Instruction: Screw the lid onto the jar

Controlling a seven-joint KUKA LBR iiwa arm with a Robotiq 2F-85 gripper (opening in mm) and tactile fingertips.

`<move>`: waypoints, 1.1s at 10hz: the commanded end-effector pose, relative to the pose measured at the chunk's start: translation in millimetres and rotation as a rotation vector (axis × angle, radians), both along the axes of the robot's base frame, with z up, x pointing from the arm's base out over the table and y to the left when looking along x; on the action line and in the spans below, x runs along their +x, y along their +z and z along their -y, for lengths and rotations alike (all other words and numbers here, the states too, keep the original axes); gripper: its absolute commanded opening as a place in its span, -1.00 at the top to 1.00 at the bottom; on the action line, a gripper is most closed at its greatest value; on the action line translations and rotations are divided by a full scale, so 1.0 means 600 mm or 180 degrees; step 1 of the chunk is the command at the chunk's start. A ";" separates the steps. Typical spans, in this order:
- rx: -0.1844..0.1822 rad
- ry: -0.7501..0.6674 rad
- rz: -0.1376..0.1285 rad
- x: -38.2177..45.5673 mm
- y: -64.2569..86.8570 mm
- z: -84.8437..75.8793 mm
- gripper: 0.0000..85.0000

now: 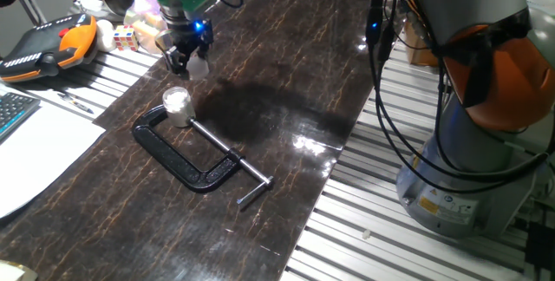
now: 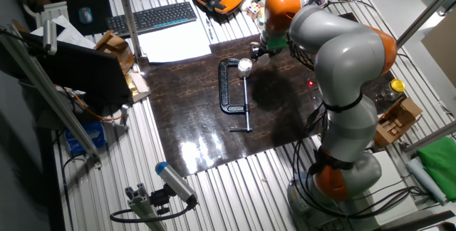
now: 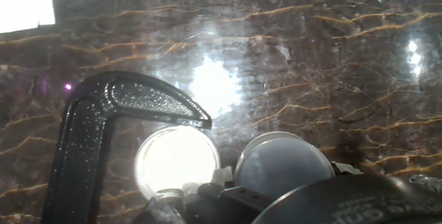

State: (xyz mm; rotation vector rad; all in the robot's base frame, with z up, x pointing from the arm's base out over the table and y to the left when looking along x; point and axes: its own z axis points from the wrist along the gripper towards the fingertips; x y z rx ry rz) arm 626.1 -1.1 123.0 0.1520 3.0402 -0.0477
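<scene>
The jar [image 1: 177, 104] is held in the black C-clamp [image 1: 186, 155] on the dark worktop [image 1: 286, 81], its open mouth facing up. The lid [image 1: 199, 66] is carried by the end effector [image 1: 186, 59], closed on its edge, above and slightly beyond the jar. In the hand view the lid [image 3: 284, 165] is seen beside the jar mouth [image 3: 177, 160], not over it, so a straight descent is judged likely to land the lid on the rim or the clamp arm. If it is lowered tilted, the threads may be crossed. The thin grip on smooth plastic may slip once turning is begun. Glare hides the threads, so seating cannot be checked.
</scene>
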 end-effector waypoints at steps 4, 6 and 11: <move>0.0051 0.0012 -0.0010 -0.002 -0.003 -0.007 -0.54; -0.0086 0.0022 -0.0001 -0.002 -0.003 -0.007 -0.54; -0.0107 -0.0025 -0.0057 -0.002 -0.003 -0.007 -0.54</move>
